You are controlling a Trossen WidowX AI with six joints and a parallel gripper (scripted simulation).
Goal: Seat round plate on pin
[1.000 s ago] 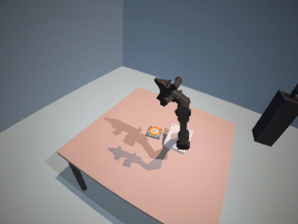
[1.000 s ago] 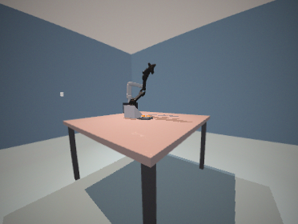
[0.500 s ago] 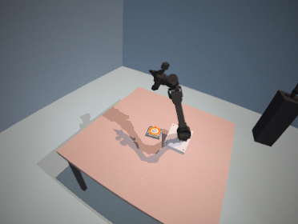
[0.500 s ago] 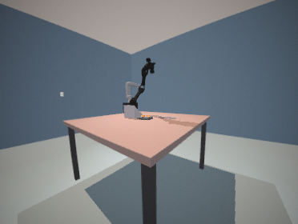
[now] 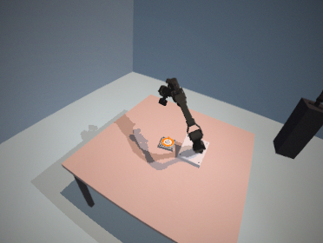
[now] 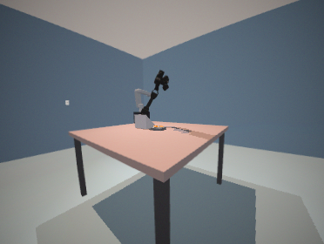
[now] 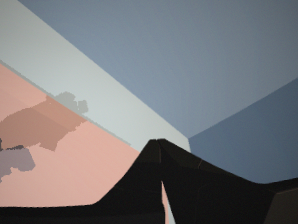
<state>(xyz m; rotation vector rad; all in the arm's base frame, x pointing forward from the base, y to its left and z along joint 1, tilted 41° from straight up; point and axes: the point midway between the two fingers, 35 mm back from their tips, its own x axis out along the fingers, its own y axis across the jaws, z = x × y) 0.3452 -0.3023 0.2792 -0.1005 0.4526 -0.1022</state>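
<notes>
Jaws pressed together on nothing, I have the gripper (image 5: 164, 96) raised high above the surface (image 5: 130, 191), well apart from the plate (image 5: 166, 142) awaiting realignment.

Lighting is even and moderately bright, coming from above right. The arm (image 5: 184, 108) is casting soft shadows across the table (image 5: 130, 182) toward its left edge. All views are looking coarse and blocky; small details are blurring. No glare.
</notes>
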